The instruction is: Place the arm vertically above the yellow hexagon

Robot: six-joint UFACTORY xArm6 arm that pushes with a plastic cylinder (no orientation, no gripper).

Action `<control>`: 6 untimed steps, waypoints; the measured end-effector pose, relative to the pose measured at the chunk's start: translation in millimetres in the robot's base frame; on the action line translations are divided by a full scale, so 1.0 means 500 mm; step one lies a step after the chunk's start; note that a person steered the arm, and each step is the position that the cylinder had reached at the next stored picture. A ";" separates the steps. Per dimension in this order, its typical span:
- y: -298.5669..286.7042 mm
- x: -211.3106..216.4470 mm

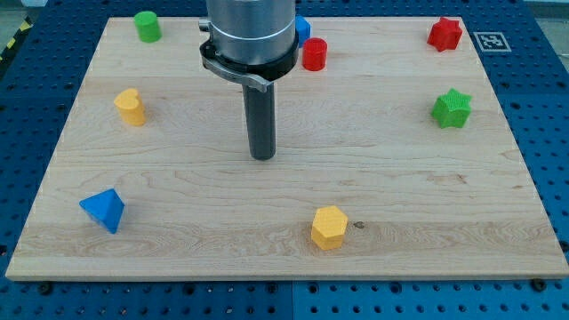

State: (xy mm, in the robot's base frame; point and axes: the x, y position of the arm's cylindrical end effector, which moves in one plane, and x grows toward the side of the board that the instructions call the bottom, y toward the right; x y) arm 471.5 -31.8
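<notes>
The yellow hexagon stands near the bottom edge of the wooden board, a little right of centre. My tip rests on the board near its middle, up and to the left of the hexagon and well apart from it. The rod rises from the tip to the arm's grey body at the view's top.
A yellow block stands at the left, a blue triangular block at the lower left, a green cylinder at the top left. A red cylinder and a partly hidden blue block stand by the arm. A red star and a green star are at the right.
</notes>
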 end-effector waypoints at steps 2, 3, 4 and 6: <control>0.032 0.000; 0.046 0.000; 0.051 0.000; 0.056 0.000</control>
